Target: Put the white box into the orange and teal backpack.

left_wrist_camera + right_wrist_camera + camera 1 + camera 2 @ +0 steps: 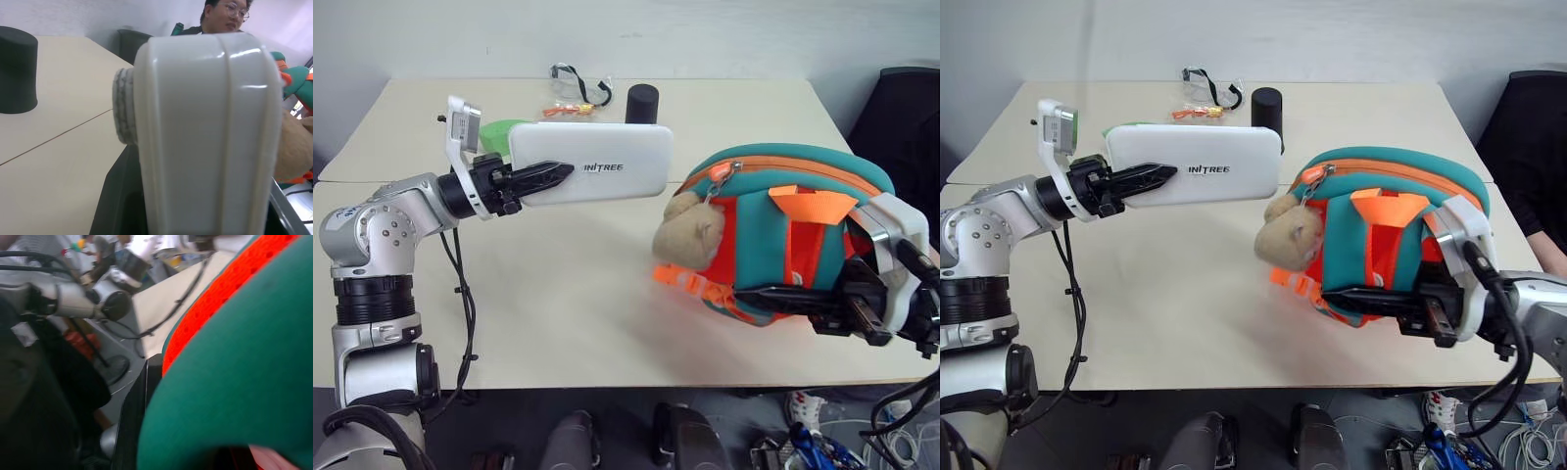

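Nearest you, at the table's front right edge, your right gripper was clamped on the orange and teal backpack; its black fingers reached leftward across the bag's lower side, pinching fabric. The backpack sat on its side near the right front of the table, the teal panel with orange zipper line on top, an orange webbing loop on the upper face, and orange buckle straps trailing toward the table's middle. A tan plush toy hung off the zipper at the bag's left end, resting just above the tabletop. In the right wrist view, teal padding and orange mesh pressed right up against the finger.

Further in, on your left side, your left gripper was grasping the white box by its left end, a finger across its face. The box was held lengthwise off the table, roughly level, its dark lettering facing the camera. Its right end stopped just short of the backpack's top left corner; not inside the bag. The left wrist view showed the box edge-on between the fingers, the plush toy just beyond it.

Behind the box sat something green, mostly hidden. At the far edge stood a black cylinder, with clear safety glasses and a small orange item beside it. A person sat beyond the table.
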Controlling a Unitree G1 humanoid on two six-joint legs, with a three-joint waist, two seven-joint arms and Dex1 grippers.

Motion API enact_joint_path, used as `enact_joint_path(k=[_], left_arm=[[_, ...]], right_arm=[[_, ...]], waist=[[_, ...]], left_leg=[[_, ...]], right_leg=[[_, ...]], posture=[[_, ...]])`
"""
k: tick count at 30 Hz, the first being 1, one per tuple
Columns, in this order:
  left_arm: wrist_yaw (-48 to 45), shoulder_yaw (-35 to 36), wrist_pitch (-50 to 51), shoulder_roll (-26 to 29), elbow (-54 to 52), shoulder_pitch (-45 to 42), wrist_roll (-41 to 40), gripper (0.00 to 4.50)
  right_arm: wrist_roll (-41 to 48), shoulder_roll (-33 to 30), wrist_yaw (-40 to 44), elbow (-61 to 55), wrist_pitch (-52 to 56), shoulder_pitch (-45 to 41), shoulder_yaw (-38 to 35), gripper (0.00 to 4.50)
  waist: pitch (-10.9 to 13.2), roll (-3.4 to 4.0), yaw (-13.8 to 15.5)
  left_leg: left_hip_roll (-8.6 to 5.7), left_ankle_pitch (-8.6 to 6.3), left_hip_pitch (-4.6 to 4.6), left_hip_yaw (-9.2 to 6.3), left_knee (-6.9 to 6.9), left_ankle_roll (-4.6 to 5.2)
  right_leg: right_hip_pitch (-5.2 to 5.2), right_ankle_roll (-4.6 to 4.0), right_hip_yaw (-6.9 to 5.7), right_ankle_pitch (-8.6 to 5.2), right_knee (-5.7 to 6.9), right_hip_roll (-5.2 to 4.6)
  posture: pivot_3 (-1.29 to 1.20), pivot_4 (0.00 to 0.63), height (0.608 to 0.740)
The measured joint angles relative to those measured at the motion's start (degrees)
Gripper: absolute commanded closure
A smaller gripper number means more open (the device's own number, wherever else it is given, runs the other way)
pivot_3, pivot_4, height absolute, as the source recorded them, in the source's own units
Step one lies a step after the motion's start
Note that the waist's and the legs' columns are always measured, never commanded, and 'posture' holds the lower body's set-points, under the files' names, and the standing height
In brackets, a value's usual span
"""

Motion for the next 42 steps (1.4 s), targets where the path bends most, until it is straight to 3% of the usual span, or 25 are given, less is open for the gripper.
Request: enact_joint_path(k=[15,29,36,42], left_arm=[[-12.5,-0.8,-3.2,6.0,-2.3,-1.7,-0.7,3.28],[-22.5,-15.4,-22.9,-0.8,6.7,-10.8,13.9,3.28],[-29.4,-19.5,-29.3,-3.1,14.5,-17.2,19.3,3.28],[-30.1,-20.8,-33.3,-7.6,17.2,-18.1,22.5,3.28]], right_arm=[[-9.3,-1.0,2.0,0.3,-5.2,3.1,3.9,4.47],[-10.2,-1.1,3.5,1.9,-5.2,3.0,4.5,4.47],[-10.8,-1.1,3.3,2.8,-5.2,1.0,5.4,4.47],[-11.7,-0.7,2.8,3.2,-5.4,0.7,6.4,4.47]], waist=[[0.2,-0.29,0.0],[0.2,-0.29,1.4],[0.2,-0.29,1.3],[0.2,-0.30,1.4]], left_leg=[[0.00,0.03,0.02,-0.02,0.20,0.00],[0.00,-0.06,-0.06,-0.05,0.64,0.14],[-0.02,-0.10,-0.11,-0.04,0.75,0.25],[-0.02,-0.12,-0.15,-0.05,0.78,0.29]], right_leg=[[0.02,0.01,0.00,0.00,-0.02,-0.04],[0.07,0.05,-0.03,0.03,0.06,-0.03],[0.07,0.13,-0.04,0.08,0.05,-0.03],[0.07,0.15,-0.04,0.09,0.03,-0.03]], posture=[[0.00,0.150,0.740],[0.00,0.150,0.740],[0.00,0.150,0.740],[0.00,0.150,0.740]])
